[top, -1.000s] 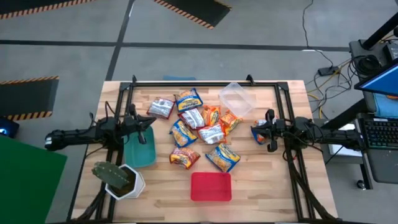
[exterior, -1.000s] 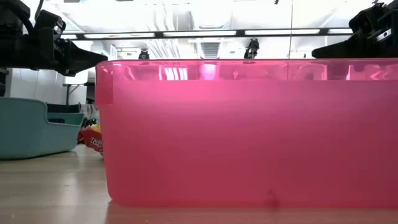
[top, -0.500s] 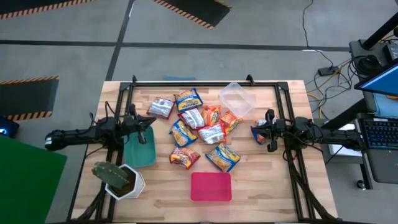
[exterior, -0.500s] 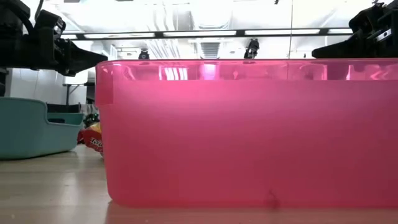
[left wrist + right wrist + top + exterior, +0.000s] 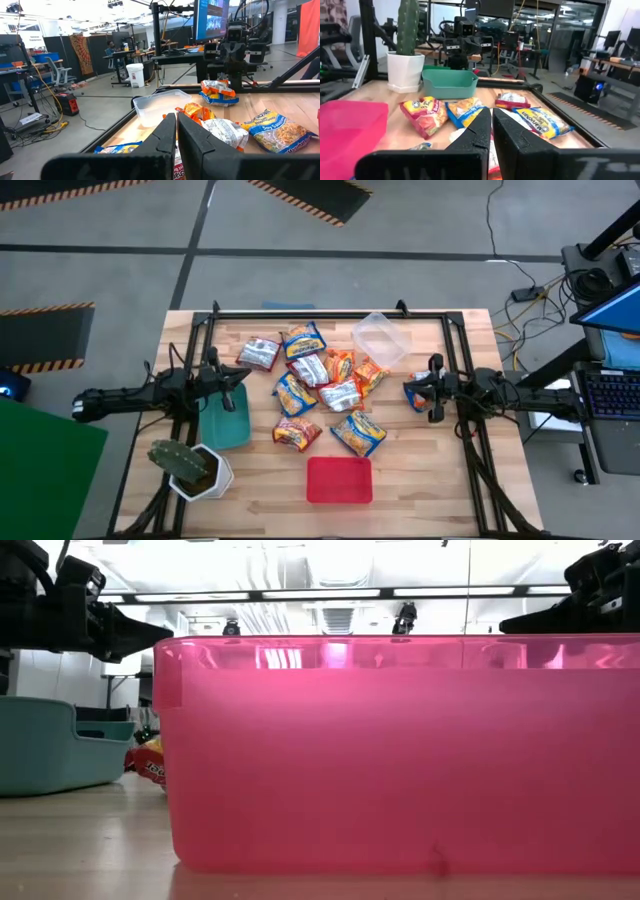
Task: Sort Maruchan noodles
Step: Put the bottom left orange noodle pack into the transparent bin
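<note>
Across the wooden table [image 5: 420, 480], seen from above, a black frame [image 5: 300, 314] borders the work area, and the Maruchan noodles [image 5: 322, 390] lie in a loose heap at its centre. From that heap, the teal bin [image 5: 224, 416] sits toward 9 o'clock, the red bin [image 5: 339, 480] toward 6 o'clock and almost touching the nearest packet, and the clear bin [image 5: 381, 339] toward 1 o'clock, just beside the upper packets. A potted cactus [image 5: 190, 465] stands toward 8 o'clock, near the teal bin.

The left gripper [image 5: 236, 377] hangs at the teal bin's far edge, at 9 o'clock from the heap, with its fingers [image 5: 167, 137] pressed together and nothing between them. The right gripper [image 5: 412, 391] hangs at 3 o'clock from the heap, apart from the pile; its fingers [image 5: 481, 127] are likewise closed, nothing held.

A stack of packets lies under the right gripper's tip, blue and orange, separate from the rest. Within the heap, a blue-and-yellow packet [image 5: 359, 432] lies at 5 o'clock, an orange-red one [image 5: 297, 433] at 7 o'clock, and a silver-and-red one [image 5: 259, 353] at 10 o'clock.
</note>
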`<action>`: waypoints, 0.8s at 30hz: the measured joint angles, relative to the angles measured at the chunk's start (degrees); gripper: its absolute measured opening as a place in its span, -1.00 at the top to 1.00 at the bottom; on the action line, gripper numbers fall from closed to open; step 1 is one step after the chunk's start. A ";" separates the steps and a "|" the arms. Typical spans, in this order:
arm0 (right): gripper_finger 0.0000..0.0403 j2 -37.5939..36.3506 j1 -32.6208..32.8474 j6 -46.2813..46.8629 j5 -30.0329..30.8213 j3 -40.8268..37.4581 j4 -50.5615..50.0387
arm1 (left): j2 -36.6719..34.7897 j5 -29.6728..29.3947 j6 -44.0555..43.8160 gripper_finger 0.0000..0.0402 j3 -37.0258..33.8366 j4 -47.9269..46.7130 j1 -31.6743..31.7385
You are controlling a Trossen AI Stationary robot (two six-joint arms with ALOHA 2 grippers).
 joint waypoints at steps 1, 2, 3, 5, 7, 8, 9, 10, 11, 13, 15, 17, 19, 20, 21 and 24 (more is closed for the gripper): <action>0.96 0.00 0.01 -0.22 0.00 0.00 0.05 | 0.00 0.00 0.00 1.00 0.01 0.00 0.01; 0.96 0.00 0.01 -0.10 0.00 0.00 0.15 | -0.01 -0.01 0.00 1.00 0.01 0.00 0.00; 0.96 0.00 0.01 0.42 0.00 0.00 0.20 | 0.00 0.00 -0.01 1.00 0.00 0.00 0.01; 0.96 0.00 0.01 1.58 0.00 0.00 0.39 | 0.00 0.00 0.00 1.00 0.00 0.00 0.00; 0.96 0.00 0.01 1.71 0.02 0.00 1.80 | -0.01 0.00 0.00 1.00 0.00 0.00 -0.01; 0.96 0.00 0.01 1.82 0.01 0.00 2.44 | 0.00 -0.02 -0.01 1.00 0.00 0.00 -0.01; 0.96 0.00 0.01 2.35 0.05 0.00 3.08 | 0.00 -0.01 -0.01 1.00 0.00 0.01 0.01; 0.96 0.02 0.01 3.62 0.44 0.00 4.11 | 0.00 0.00 -0.01 1.00 0.00 0.00 0.01; 0.96 0.02 0.01 5.61 0.97 0.00 5.75 | 0.00 0.00 -0.01 1.00 0.00 0.00 -0.01; 0.96 0.00 0.01 10.34 1.70 0.00 9.69 | -0.01 0.00 0.00 1.00 0.00 0.00 0.01; 0.96 0.07 0.03 15.43 4.37 0.00 13.17 | 0.00 0.00 0.01 1.00 0.00 0.00 0.00; 0.96 0.19 0.03 24.18 8.55 0.00 17.48 | -0.01 0.00 0.00 1.00 0.02 0.01 0.00; 0.96 0.40 0.03 33.57 13.22 0.00 20.68 | 0.00 0.00 0.01 1.00 0.00 0.01 -0.01; 0.96 0.51 0.02 37.06 15.15 0.00 21.40 | 0.00 -0.02 -0.01 1.00 0.02 0.00 0.00; 0.96 0.69 0.01 39.25 16.76 0.01 21.51 | 0.00 -0.02 0.01 1.00 0.00 0.00 0.01; 0.96 1.30 0.01 41.01 19.23 0.67 20.58 | -0.01 0.00 0.00 1.00 0.00 0.01 0.01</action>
